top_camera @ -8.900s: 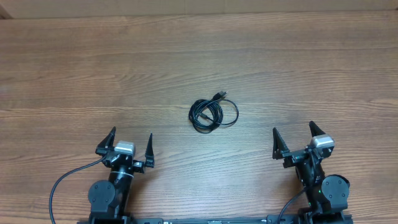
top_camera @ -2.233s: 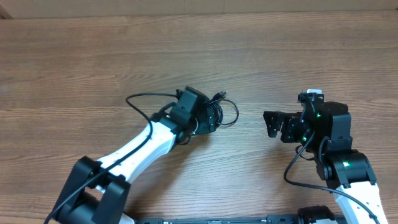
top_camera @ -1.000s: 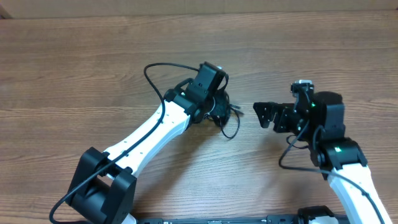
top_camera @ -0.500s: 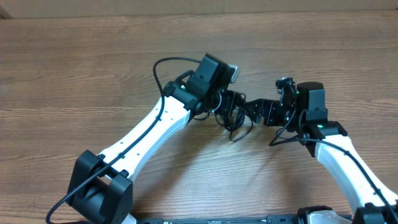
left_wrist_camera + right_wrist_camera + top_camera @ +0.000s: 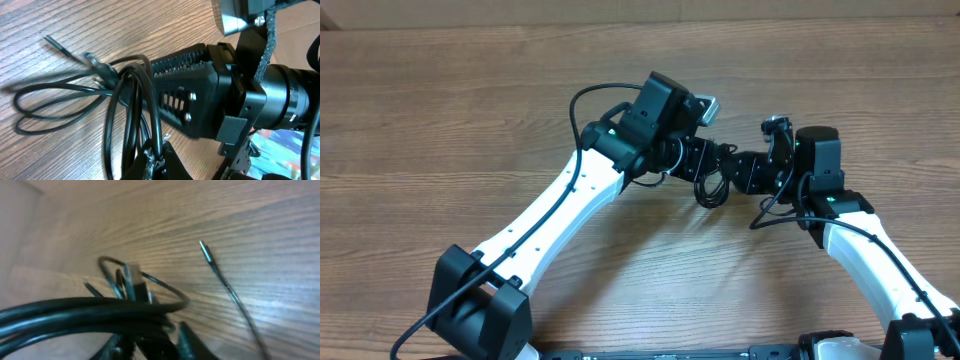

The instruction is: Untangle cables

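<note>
- The left fingers [image 5: 152,161] are pinched together on the cables [image 5: 122,100]. In the left wrist view several black strands run down into their tips at the bottom edge of the frame.
- Seen from above, the left fingers [image 5: 697,160] and the right fingers [image 5: 732,170] point at each other, tips very near. The cables [image 5: 710,190] are bunched between them and sag in a small loop just below both.
- One right finger shows in the left wrist view as a black ribbed bar [image 5: 187,100] just behind the bundle. Strands cross in front of it.
- In the right wrist view, the right fingers [image 5: 150,347] sit at the bottom edge with the blurred, thick-looking strands [image 5: 75,315] passing right over them. It cannot be told whether they are spread or clamped on the cords.
- Beyond the left fingers, long loops [image 5: 55,107] spread outward over the wooden surface [image 5: 60,20], and a small plug [image 5: 98,66] lies near the top of the bundle.
- Beyond the right fingers, one thin strand runs away alone, ending in a slim connector [image 5: 205,247] hanging above the surface [image 5: 270,225].
- The wood-grain surface [image 5: 470,100] carries both arms' reach.
</note>
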Controlling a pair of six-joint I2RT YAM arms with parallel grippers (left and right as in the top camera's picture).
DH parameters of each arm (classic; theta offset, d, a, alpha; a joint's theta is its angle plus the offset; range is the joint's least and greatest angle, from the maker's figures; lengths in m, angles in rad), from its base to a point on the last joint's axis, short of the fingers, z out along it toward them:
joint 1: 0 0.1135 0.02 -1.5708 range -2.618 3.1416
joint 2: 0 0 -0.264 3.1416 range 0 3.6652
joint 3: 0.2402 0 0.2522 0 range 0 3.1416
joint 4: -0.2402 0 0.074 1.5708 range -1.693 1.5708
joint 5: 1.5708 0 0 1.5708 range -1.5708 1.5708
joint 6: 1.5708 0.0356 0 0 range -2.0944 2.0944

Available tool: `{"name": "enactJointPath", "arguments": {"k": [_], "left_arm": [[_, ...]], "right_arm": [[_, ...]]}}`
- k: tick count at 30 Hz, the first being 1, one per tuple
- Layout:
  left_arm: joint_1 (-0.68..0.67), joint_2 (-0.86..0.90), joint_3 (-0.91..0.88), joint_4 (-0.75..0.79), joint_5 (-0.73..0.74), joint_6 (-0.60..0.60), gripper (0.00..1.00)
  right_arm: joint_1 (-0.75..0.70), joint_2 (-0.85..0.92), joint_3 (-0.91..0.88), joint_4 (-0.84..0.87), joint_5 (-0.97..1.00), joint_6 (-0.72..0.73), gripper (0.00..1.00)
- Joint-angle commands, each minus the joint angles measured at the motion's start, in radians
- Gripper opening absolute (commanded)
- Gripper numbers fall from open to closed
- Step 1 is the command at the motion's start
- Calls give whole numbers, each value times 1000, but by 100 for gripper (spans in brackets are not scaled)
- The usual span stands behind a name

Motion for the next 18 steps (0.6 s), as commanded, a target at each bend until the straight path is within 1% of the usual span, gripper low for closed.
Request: {"name": "enactJointPath", "arguments": {"k": [1,2,3,7,9,12,14,16,18], "left_arm": [[19,-16,35,0,48,15,4],[26,-16,35,0,48,15,4],[33,-16,35,-2,48,15,4],[84,-22,35,-19,46,16,4],[121,-27,35,-32,39,18,4],[180,-29,35,-68,-21,19,4],[219,-29,35,-100,-79,19,4],[248,-29,35,-124,-113,19,4],[270,-29,34,-133,-113,19,4]], "right_arm": [[3,6,23,-7,114,-2,8],[3,6,23,-22,153,-1,4],[3,6,23,-34,181,4,4],[3,6,23,-91,315,97,4],[3,6,23,-106,341,123,4],[3,6,23,-116,355,159,4],[3,6,23,-108,296,183,4],[3,6,23,-78,125,139,4],[3,6,23,-31,-59,92,4]]}}
